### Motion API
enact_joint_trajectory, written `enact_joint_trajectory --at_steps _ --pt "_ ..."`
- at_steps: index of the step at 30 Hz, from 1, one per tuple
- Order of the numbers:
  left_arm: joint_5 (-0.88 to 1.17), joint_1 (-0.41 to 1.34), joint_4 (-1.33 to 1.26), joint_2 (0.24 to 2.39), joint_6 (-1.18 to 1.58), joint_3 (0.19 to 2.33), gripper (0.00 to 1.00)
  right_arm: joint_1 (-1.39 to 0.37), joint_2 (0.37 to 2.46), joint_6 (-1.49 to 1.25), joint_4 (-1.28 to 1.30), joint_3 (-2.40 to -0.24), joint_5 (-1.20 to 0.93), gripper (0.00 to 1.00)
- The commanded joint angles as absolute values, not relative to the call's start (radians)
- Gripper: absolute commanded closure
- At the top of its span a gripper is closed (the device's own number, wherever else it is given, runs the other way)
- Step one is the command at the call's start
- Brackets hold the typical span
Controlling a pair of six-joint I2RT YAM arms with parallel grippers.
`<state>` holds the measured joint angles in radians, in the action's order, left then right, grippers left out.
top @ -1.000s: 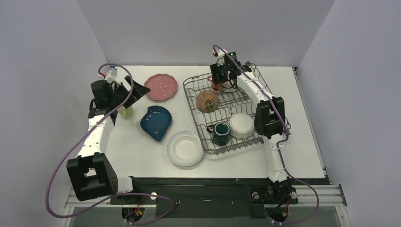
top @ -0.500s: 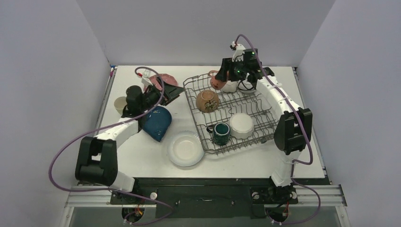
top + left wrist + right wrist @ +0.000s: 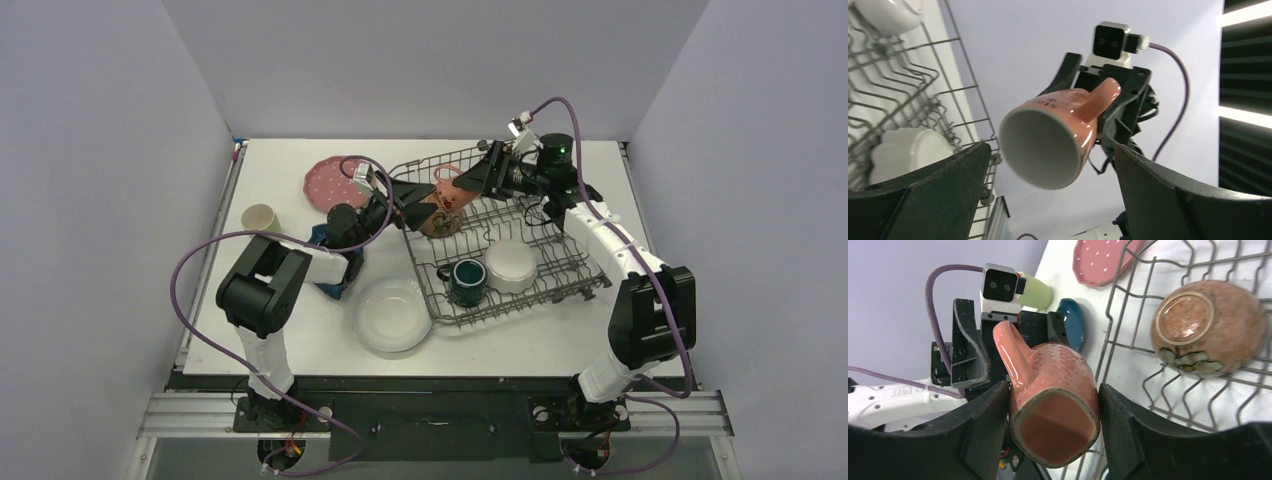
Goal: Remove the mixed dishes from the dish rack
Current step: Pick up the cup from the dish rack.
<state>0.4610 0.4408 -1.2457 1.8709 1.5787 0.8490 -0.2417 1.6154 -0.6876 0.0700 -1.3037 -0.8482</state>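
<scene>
Right wrist view: holds orange cup (image 3: 1053, 390) clamped across its body in right gripper (image 3: 1053, 415) jaws, base toward lens, handle at 11 o'clock. Left wrist view: presents left gripper (image 3: 1050, 147) jaws spread apart, flanking cup mouth with gaps either side. Top view: places cup in air over dish rack (image 3: 520, 302) 10 o'clock corner, between both grippers.

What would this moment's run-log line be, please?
handover | right gripper: shut on orange cup | left gripper: open, facing cup | dish rack: brown bowl, green mug, white bowl
</scene>
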Motion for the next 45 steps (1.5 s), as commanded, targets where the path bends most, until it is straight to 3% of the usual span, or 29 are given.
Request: enact_joint_trajectory --at_steps 1,5,7,9,10,11,12,13,16,19,23,32,36,37,41,45 --pt "0.404 0.475 -1.506 1.894 1.709 0.902 0.10 -0.241 1.557 -0.809 -0.129 -1.249 -0.932 0.92" --pt "0.404 0.496 -1.530 1.905 1.733 0.905 0.25 -0.249 1.547 -0.808 -0.144 -1.211 -0.933 0.92" --pt "0.406 0.506 -1.538 1.910 1.743 0.907 0.37 -0.254 1.544 -0.802 -0.146 -1.197 -0.932 0.92" --pt "0.410 0.514 -1.549 1.916 1.752 0.912 0.54 -0.259 1.541 -0.792 -0.139 -1.186 -0.934 0.92" --pt "0.418 0.515 -1.556 1.922 1.756 0.916 0.70 -0.260 1.540 -0.789 -0.137 -1.179 -0.937 0.91" --pt "0.425 0.515 -1.562 1.927 1.762 0.917 0.79 -0.261 1.539 -0.787 -0.137 -1.176 -0.940 0.90" --pt "0.427 0.514 -1.571 1.929 1.766 0.918 0.96 -0.261 1.539 -0.785 -0.138 -1.170 -0.947 0.89" --pt "0.434 0.513 -1.574 1.930 1.768 0.916 0.99 -0.261 1.537 -0.781 -0.136 -1.169 -0.952 0.84" --pt "0.451 0.509 -1.568 1.919 1.745 0.902 1.00 -0.260 1.531 -0.756 -0.103 -1.171 -0.968 0.70" --pt "0.468 0.497 -1.563 1.883 1.707 0.874 1.00 -0.261 1.518 -0.681 -0.044 -1.182 -0.977 0.45" --pt "0.487 0.433 -1.558 1.800 1.668 0.814 1.00 -0.255 1.493 -0.505 0.113 -1.210 -0.995 0.25" --pt "0.643 0.231 -1.373 1.639 1.569 0.709 1.00 -0.219 1.429 -0.092 0.433 -1.223 -0.947 0.21" --pt "0.687 0.185 -0.940 1.548 1.310 0.761 1.00 -0.197 1.391 0.008 0.472 -1.171 -0.906 0.20" --pt "0.676 0.182 -0.712 1.510 1.246 0.811 1.00 -0.189 1.387 0.029 0.496 -1.167 -0.890 0.20" --pt "0.460 0.189 -0.128 1.425 0.906 0.976 1.00 -0.166 1.359 0.104 0.543 -1.172 -0.858 0.20" --pt "0.293 0.191 0.057 1.390 0.834 1.037 1.00 -0.158 1.345 0.117 0.547 -1.168 -0.852 0.20"
